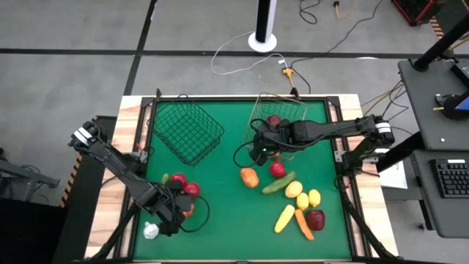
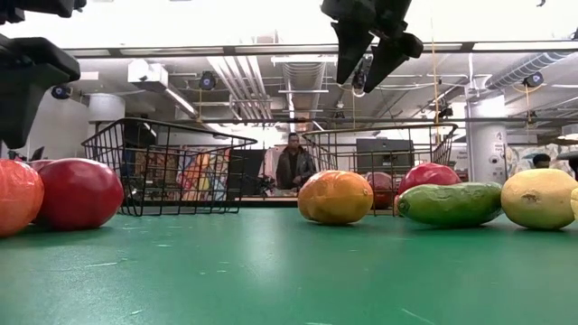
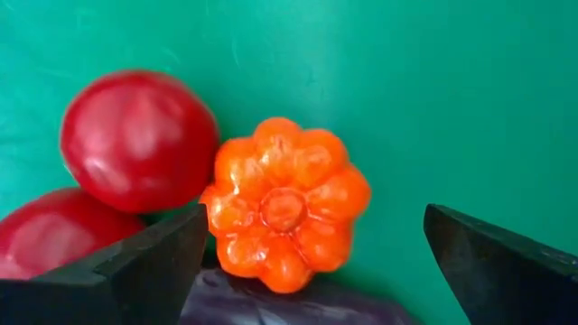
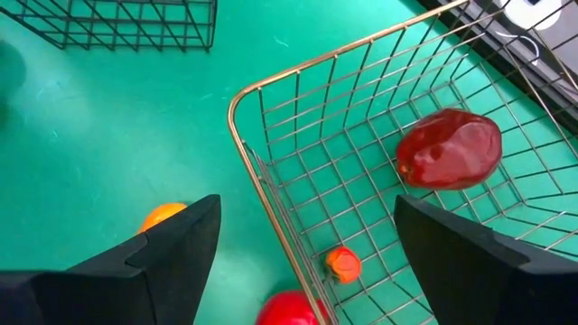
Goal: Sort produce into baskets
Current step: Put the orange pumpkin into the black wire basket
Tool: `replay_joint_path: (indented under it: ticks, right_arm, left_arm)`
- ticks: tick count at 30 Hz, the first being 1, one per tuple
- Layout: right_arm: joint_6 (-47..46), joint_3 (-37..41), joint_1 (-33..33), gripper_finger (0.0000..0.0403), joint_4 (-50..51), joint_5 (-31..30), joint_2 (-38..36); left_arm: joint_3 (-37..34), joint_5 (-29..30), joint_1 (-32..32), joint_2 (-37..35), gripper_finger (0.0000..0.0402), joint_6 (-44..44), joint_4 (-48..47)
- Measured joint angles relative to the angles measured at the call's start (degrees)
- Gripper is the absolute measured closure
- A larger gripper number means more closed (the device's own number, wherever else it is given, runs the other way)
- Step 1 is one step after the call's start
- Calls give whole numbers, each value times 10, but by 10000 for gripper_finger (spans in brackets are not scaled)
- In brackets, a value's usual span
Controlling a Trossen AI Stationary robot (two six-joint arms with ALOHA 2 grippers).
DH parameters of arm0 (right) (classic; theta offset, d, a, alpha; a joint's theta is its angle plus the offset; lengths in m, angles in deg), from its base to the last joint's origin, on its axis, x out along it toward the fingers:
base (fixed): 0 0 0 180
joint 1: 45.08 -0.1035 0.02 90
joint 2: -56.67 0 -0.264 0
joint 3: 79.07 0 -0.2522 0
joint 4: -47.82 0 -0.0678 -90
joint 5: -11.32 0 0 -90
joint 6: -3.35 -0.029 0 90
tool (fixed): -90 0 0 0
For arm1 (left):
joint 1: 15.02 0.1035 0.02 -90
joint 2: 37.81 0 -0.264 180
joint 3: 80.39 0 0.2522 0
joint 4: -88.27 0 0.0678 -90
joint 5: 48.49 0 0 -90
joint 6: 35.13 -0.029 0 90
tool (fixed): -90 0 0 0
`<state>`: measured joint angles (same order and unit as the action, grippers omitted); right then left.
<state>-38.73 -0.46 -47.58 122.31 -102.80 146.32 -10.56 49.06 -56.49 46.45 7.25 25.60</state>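
Observation:
My left gripper (image 1: 178,213) is open, low over a cluster near the table's near left. Its fingers stand on either side of a small orange pumpkin (image 3: 284,203) without touching it. Two red tomatoes (image 3: 135,140) and a purple piece (image 3: 289,302) lie beside the pumpkin. My right gripper (image 1: 258,150) is open and empty, above the near left corner of the pale wire basket (image 4: 271,199). That basket holds a dark red fruit (image 4: 449,149) and a small orange piece (image 4: 343,263). The dark wire basket (image 1: 189,130) stands to its left.
More produce lies right of the centre: an orange fruit (image 1: 249,177), a red one (image 1: 277,169), a green cucumber (image 1: 278,183), yellow lemons (image 1: 293,189), a banana (image 1: 284,218), a carrot (image 1: 303,224) and a red apple (image 1: 316,218). A white piece (image 1: 150,231) lies near the front left edge.

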Motion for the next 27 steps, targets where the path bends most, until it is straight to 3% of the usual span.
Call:
replay_joint_path:
  ticks: [9, 27]
  right_arm:
    - [2, 0, 0, 78, -1, 0, 0]
    - [3, 0, 0, 75, -2, 0, 0]
  left_arm:
    - [-11, 44, 0, 4, 8, -6, 5]
    - [-89, 47, -1, 2, 8, -12, 84]
